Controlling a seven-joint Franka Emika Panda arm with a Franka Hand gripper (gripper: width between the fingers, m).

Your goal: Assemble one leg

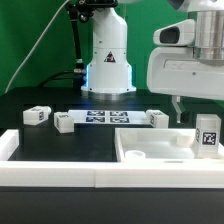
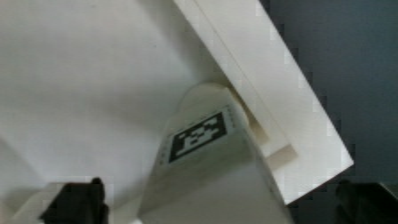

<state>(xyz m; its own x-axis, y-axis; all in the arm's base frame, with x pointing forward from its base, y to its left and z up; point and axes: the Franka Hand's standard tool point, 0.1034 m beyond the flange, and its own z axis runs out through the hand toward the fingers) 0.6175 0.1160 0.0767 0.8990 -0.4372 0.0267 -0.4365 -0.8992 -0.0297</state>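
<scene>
The exterior view sits low, near table height, looking across the black table [image 1: 60,140] toward the robot's base [image 1: 108,60] at the far side. The arm's white head [image 1: 185,65] fills its upper right, close to the lens. The wrist view looks down, very near, onto a tagged white leg [image 2: 210,140] against the large white piece [image 2: 89,90]; both views share these.

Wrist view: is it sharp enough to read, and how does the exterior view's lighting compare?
Wrist view: soft and blurred by closeness, yet the leg and its tag pattern stay legible; fingertips are dark silhouettes. Exterior view: evenly lit, with the white gripper housing bright and slightly soft; the other pegs' tags are too small to read.
</scene>
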